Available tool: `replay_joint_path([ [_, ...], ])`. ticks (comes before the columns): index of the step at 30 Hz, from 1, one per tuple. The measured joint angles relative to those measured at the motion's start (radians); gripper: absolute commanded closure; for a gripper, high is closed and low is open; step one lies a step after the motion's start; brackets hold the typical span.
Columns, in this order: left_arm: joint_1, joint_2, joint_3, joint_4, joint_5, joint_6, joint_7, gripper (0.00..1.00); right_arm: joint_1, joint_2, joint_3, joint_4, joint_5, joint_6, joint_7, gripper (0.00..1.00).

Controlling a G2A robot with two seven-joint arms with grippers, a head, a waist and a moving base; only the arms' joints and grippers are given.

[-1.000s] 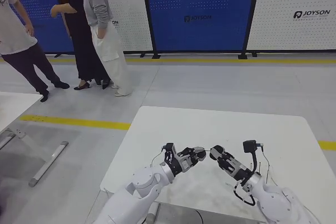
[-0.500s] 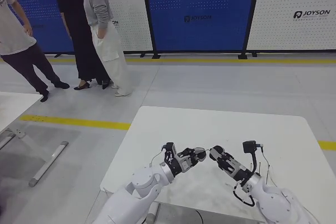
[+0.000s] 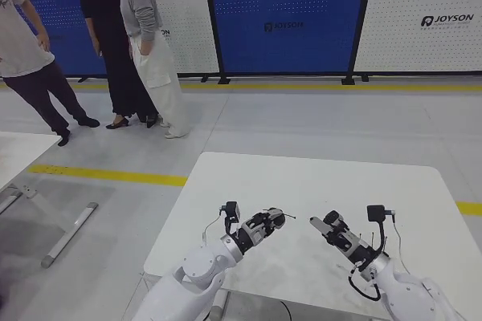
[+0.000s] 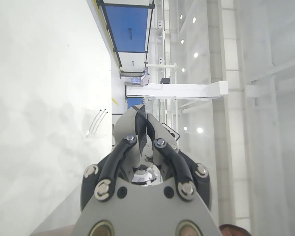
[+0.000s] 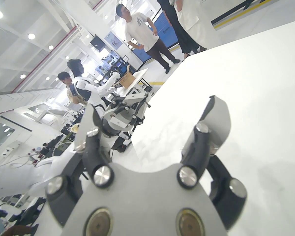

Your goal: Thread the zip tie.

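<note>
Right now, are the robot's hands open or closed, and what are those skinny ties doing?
left gripper: shut, fingertips pressed together; a zip tie is pinched between them.
right gripper: open, fingers wide apart, nothing between them.
zip ties: lying flat, side by side on the table, except one pinched in the left gripper.

Plain white worktop [image 3: 321,184]. Left claw [image 4: 142,114] and right claw [image 5: 154,109] are silver-grey with black links; zip ties [image 4: 97,122] beside the left claw look pale, dark-tipped.
</note>
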State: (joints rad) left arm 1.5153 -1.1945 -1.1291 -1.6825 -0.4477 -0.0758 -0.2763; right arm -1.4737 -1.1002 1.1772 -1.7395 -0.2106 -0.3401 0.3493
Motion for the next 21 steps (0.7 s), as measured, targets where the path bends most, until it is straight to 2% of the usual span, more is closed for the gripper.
replay_joint_path([
  [4,0.013,0.000,0.008,-0.007,-0.014,0.044,-0.010,1.00,-0.024,0.007,0.023,-0.018,0.030,0.004,0.082,0.00],
  [12,0.011,0.000,0.007,-0.006,-0.013,0.037,-0.008,1.00,-0.023,0.007,0.022,-0.017,0.029,0.004,0.065,0.00],
  [16,0.013,-0.003,0.019,-0.002,0.083,-0.018,0.093,1.00,-0.023,0.007,0.022,-0.017,0.029,0.004,0.065,0.00],
  [18,0.020,-0.003,0.026,0.000,0.176,-0.048,0.156,1.00,-0.023,0.007,0.022,-0.017,0.029,0.004,0.065,0.00],
  [21,0.040,-0.001,0.042,-0.002,0.303,-0.056,0.204,1.00,-0.023,0.007,0.022,-0.017,0.029,0.004,0.065,0.00],
])
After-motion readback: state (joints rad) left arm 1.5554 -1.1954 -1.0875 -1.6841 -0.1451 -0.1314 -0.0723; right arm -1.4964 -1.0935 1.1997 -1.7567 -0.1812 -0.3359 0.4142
